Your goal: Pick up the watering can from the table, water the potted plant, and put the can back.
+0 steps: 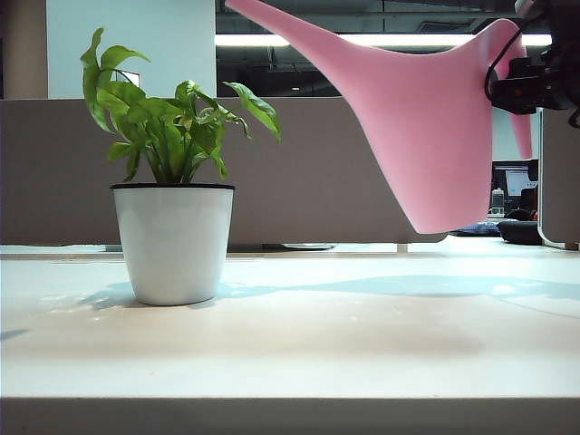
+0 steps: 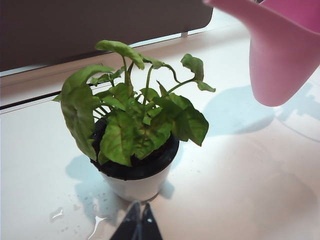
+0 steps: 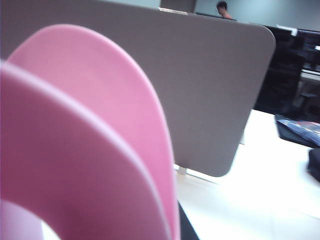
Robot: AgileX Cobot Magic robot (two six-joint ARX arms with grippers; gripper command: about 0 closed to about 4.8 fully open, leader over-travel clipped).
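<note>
Exterior view: my right gripper (image 1: 524, 89) is clamping the smooth pink plastic watering can (image 1: 426, 127) aloft.
Its slender spout is pointing up-left over the leafy potted plant (image 1: 172, 181); my left gripper (image 2: 138, 226), fingers together, is out of this view, held high away from the white pot.

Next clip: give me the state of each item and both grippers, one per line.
watering can: lifted clear of the table, spout aimed toward the plant, not yet over it.
potted plant: upright on the table.
table: a few water drops near the pot.
right gripper: holding the can by its handle end.
left gripper: shut, empty, held high away from the pot.
</note>
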